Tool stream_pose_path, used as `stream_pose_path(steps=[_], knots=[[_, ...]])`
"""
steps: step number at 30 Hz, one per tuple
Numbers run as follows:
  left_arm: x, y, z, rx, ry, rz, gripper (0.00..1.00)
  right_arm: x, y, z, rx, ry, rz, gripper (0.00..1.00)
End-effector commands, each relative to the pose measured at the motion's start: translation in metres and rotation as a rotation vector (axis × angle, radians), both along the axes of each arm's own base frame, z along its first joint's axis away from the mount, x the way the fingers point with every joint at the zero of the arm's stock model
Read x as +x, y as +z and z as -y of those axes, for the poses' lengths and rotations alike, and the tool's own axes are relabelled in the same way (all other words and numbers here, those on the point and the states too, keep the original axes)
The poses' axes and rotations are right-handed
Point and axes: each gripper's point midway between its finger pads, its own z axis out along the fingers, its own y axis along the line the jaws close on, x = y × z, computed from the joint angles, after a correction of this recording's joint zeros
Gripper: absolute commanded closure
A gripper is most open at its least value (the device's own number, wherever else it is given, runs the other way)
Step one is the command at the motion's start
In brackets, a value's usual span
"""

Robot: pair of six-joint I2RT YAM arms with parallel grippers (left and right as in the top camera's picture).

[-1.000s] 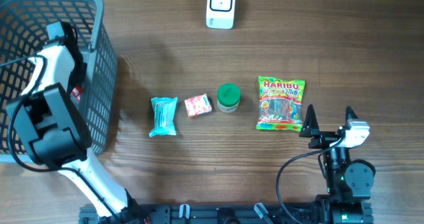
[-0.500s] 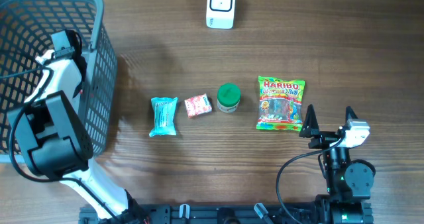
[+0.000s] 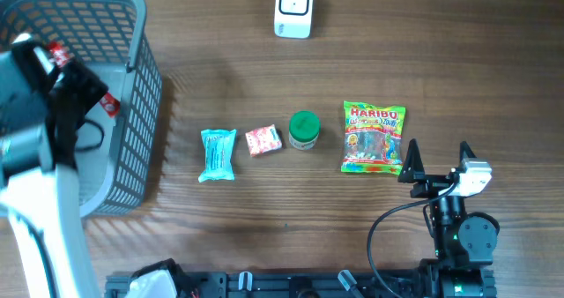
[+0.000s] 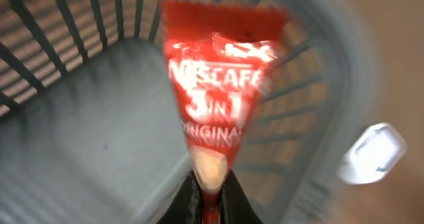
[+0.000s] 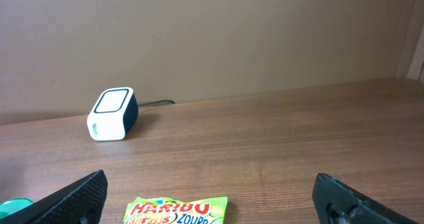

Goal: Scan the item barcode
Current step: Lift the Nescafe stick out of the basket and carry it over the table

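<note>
While I watched the feeds, the grey basket (image 3: 145, 86) sat on the worktop (image 3: 264, 227) below the left jaws. Just ahead of the right jaws, spread wide and empty, lay the Haribo bag (image 3: 374, 137), with the white scanner (image 3: 293, 7) farther beyond. The left jaws were clenched on the red Nescafé sachet (image 4: 215, 85), which hung over the basket.

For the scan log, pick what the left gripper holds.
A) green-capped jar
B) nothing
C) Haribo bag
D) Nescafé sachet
D: the left wrist view shows the left gripper shut on the middle of a red Nescafé sachet, above the basket.
</note>
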Motion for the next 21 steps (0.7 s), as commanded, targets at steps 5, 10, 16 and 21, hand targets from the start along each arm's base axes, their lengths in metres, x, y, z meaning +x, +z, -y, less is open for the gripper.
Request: stream_pose_path(steps=[5,10,16,21], knots=[[-0.053,0.098,0.035,-0.063,-0.043,0.336,0.96,0.000,0.001,-0.003,-0.015,0.016,0.008,0.00],[-0.041,0.087,0.141,-0.294,-0.588,0.302,0.96,0.000,0.001,-0.003,-0.015,0.016,0.008,0.00],[-0.040,0.012,0.242,-0.627,-1.081,0.015,0.96,0.000,0.001,-0.003,-0.015,0.016,0.008,0.00],[-0.047,-0.068,0.281,-0.906,-1.052,-0.389,0.96,0.000,0.001,-0.003,-0.015,0.016,0.008,0.00]])
